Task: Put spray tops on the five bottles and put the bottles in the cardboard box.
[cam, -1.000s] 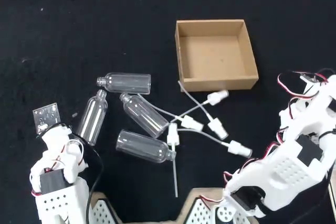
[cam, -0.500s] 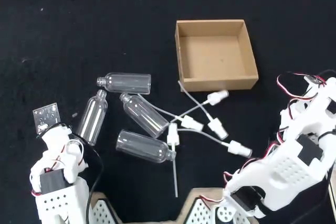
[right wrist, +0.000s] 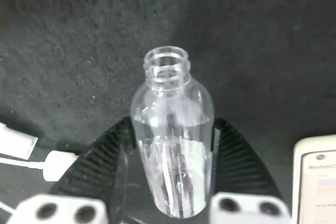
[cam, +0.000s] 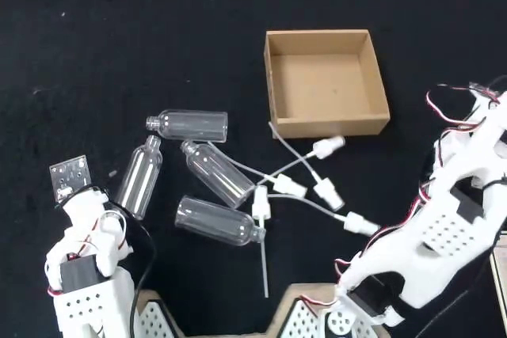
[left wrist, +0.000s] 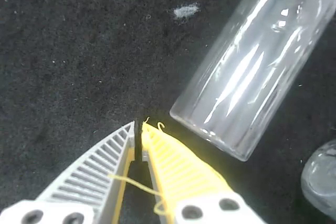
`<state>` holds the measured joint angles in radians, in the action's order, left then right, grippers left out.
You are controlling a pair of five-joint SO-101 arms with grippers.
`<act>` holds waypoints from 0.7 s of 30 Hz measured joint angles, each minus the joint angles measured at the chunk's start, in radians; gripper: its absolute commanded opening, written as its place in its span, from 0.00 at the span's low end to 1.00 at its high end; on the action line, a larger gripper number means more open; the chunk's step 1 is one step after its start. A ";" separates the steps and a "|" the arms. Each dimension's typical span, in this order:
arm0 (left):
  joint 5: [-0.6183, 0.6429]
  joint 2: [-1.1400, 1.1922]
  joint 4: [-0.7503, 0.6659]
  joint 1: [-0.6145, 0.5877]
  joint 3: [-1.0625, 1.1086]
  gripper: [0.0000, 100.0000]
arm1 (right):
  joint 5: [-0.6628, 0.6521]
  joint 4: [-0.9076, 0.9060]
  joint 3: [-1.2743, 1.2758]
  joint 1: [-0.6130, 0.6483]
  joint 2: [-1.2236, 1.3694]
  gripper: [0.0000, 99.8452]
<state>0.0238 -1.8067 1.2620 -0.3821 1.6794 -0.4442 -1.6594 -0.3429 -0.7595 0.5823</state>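
My right gripper (right wrist: 172, 129) is opening around a clear bottle (right wrist: 170, 145), whose open neck points away from the wrist. The right arm (cam: 451, 227) stands at the table's right side. Several more clear bottles (cam: 194, 125) (cam: 140, 174) (cam: 218, 173) (cam: 219, 222) lie uncapped left of centre. Several white spray tops (cam: 329, 146) (cam: 289, 187) (cam: 327, 192) (cam: 261, 203) (cam: 360, 223) with long tubes lie between them and the right arm. The cardboard box (cam: 329, 126) stands empty behind them. My left gripper (left wrist: 139, 127) is shut with nothing in it, just beside a lying bottle (left wrist: 252, 72).
The left arm (cam: 83, 251) stands at the front left corner of the black table. A spray top (right wrist: 52, 163) lies on the cloth near the right gripper. A white flat device (right wrist: 317, 177) lies at the right edge. Another bottle's base (left wrist: 321, 179) lies close to the left gripper.
The right arm has moved a little toward the back of the table. The left arm, the lying bottles and the box have not moved.
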 measured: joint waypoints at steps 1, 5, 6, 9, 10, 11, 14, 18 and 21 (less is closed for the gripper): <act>0.000 0.000 0.000 0.000 0.000 0.03 | 0.000 -0.011 -0.018 0.000 0.017 0.26; 0.000 0.000 0.000 0.000 0.000 0.03 | 0.000 -0.064 -0.118 0.012 0.069 0.26; 0.000 0.000 0.000 0.000 0.000 0.03 | 0.005 -0.066 -0.140 0.018 0.069 0.26; 0.000 0.000 0.000 0.000 0.000 0.03 | 0.029 -0.068 -0.187 0.029 0.069 0.26; 0.000 0.000 0.000 0.000 0.000 0.03 | 0.034 -0.068 -0.189 0.029 0.069 0.26; 0.000 0.000 0.000 0.000 0.000 0.03 | 0.035 -0.068 -0.189 0.031 0.069 0.26; 0.000 0.000 0.000 0.000 0.000 0.03 | 0.035 -0.069 -0.189 0.031 0.069 0.27; 0.000 0.000 0.000 0.000 0.000 0.03 | 0.035 -0.069 -0.157 0.031 0.069 0.27; 0.000 0.000 0.000 0.000 0.000 0.03 | 0.035 -0.069 -0.110 0.031 0.069 0.27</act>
<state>0.0238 -1.8067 1.2620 -0.3821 1.6794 -0.4089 -1.7285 -0.4534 -0.7288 0.6513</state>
